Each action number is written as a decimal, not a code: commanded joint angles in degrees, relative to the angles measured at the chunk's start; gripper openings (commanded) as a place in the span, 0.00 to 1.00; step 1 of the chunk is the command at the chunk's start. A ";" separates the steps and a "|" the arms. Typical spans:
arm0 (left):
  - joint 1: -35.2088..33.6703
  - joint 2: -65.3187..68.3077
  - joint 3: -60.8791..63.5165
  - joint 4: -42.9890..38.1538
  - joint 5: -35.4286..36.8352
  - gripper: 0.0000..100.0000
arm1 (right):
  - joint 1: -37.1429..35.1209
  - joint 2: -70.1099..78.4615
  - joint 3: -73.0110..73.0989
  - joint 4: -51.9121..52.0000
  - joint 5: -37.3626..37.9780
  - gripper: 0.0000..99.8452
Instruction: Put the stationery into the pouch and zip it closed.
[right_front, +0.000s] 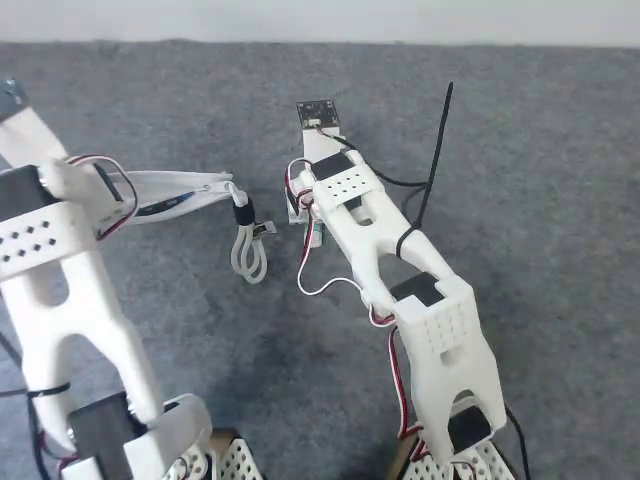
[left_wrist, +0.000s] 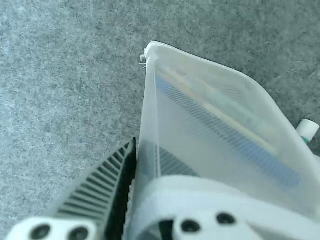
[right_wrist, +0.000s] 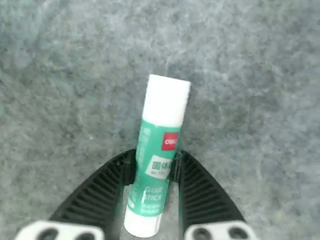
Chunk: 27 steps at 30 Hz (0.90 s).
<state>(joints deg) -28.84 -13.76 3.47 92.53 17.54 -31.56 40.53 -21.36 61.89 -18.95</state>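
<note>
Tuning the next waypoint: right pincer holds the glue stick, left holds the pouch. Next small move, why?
Likely carry the glue stick toward the pouch mouth: the right pincer is shut on it, it lies outside the pouch, and the left pincer clamps the pouch.

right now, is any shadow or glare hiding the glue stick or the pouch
High view: only a soft, dim shadow on the carpet beneath the arms. Right wrist view: the glue stick is evenly lit, no glare on its label. Left wrist view: light passes through the pouch, so its contents show; no glare.
</note>
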 joint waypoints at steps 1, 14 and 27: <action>-0.79 0.35 0.48 -1.05 0.79 0.01 | 0.40 -1.45 -2.55 2.33 -0.62 0.01; -0.79 0.35 0.48 -1.32 0.70 0.01 | 0.13 -7.25 -2.55 19.21 11.78 0.01; -0.70 0.35 0.48 -1.23 0.70 0.01 | -0.13 -7.43 -3.78 20.53 10.37 0.15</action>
<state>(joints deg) -28.84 -13.76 3.47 92.53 17.54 -31.91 39.30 -21.45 82.02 -6.20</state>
